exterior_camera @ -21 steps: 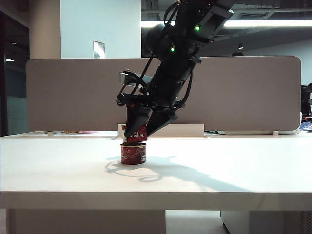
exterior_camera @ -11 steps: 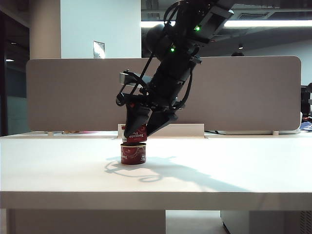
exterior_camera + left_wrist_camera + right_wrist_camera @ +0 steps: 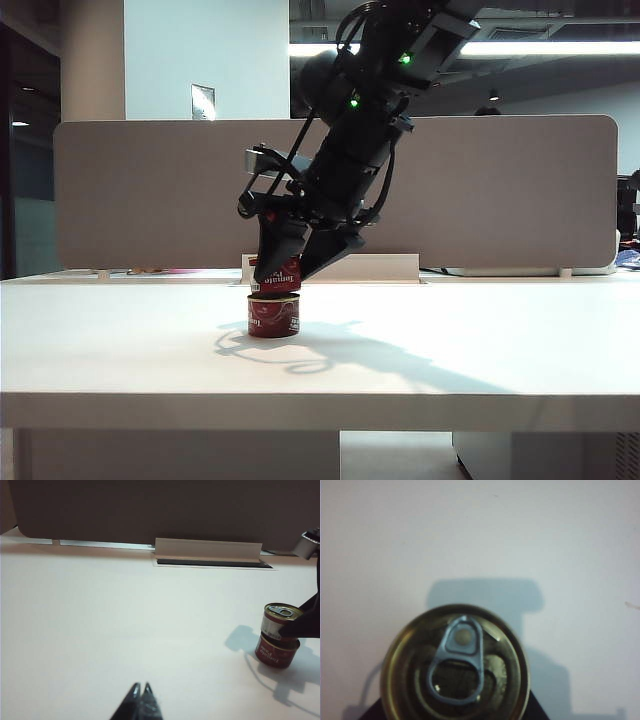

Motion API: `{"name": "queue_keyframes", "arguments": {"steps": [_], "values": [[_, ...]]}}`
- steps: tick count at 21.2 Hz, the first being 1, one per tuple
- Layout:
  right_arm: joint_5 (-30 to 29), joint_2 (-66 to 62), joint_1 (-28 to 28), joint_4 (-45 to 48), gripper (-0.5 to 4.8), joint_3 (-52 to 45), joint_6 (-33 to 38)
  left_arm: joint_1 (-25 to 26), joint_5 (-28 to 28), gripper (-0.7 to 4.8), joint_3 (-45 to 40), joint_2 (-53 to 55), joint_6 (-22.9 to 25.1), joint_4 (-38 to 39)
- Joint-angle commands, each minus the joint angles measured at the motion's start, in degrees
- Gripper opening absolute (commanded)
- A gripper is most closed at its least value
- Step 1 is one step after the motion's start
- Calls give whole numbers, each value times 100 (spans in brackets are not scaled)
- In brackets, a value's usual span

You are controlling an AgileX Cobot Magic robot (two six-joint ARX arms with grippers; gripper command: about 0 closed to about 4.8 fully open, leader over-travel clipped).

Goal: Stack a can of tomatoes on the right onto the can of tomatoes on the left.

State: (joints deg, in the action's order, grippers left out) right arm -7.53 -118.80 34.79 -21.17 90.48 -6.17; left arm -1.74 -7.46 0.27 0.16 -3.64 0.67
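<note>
A red can of tomatoes (image 3: 273,316) stands on the white table (image 3: 480,350), left of centre. A second can of tomatoes (image 3: 281,274) sits directly over it, slightly tilted, their rims meeting or nearly so. My right gripper (image 3: 284,268) reaches down from the upper right and is shut on this upper can. In the right wrist view its pull-tab lid (image 3: 455,665) fills the space between the dark fingers (image 3: 536,711). The left wrist view shows both cans, upper (image 3: 280,620) on lower (image 3: 276,651), far from my left gripper (image 3: 141,687), which is shut and empty over bare table.
A grey partition (image 3: 150,190) runs along the back of the table. A white cable box (image 3: 390,267) stands just behind the cans. The table's front edge (image 3: 320,400) lies near the camera.
</note>
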Motion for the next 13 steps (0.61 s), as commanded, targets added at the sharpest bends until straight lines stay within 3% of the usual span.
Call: {"name": "queue_keyframes", "arguments": {"steps": [1,4,7,11,13], "values": [[-4,39,11,-225,68,9,15,7,-24,-6,24,7,24,-76],[-4,39,11,-310,76,9,15,7,-22,-6,24,7,24,-76],[-7,39,11,-402,132,9,17,7,-24,-6,26,7,24,-76],[-7,39,11,-485,150,9,15,7,-24,-6,26,7,22,-76],[-9,39,11,-546,209,11,17,7,-24,-6,26,7,22,-74]]}}
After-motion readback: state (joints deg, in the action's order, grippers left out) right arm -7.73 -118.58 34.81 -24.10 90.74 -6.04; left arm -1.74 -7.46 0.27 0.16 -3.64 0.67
